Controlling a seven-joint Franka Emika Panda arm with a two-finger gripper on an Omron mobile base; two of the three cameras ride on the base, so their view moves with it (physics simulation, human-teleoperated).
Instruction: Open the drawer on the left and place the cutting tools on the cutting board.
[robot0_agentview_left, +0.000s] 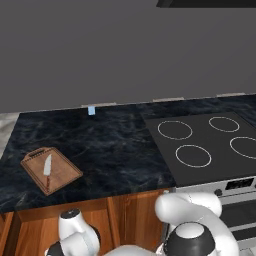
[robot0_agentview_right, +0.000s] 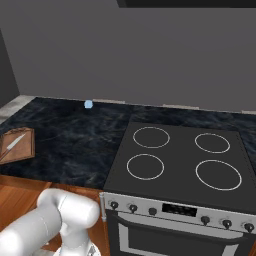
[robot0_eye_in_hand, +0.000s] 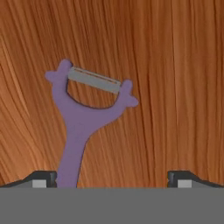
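While the claw (robot0_eye_in_hand: 112, 178) hangs spread wide with nothing between its 2 dark tips, the purple peeler (robot0_eye_in_hand: 83, 114) lies flat on reddish-brown wood grain, apparently the floor of the drawer (robot0_eye_in_hand: 175, 78), though its walls and front are out of sight; the peeler's handle runs down beside the left tip, just inside it, and its grey blade bridges the 2 prongs at the far end; whether that tip touches the handle I cannot tell. On the dark marbled surface (robot0_agentview_left: 110, 145), the cutting board (robot0_agentview_left: 51, 170) sits well to the left of the stove top (robot0_agentview_left: 210, 145), near the surface's front edge and turned at an angle; the knife (robot0_agentview_left: 47, 170) lies on the board, white blade toward the wall, dark handle toward the front edge; the stove top shows 4 ring burners; a small blue object (robot0_agentview_left: 91, 110) stands at the back of the surface, against the grey wall, left of the stove top.
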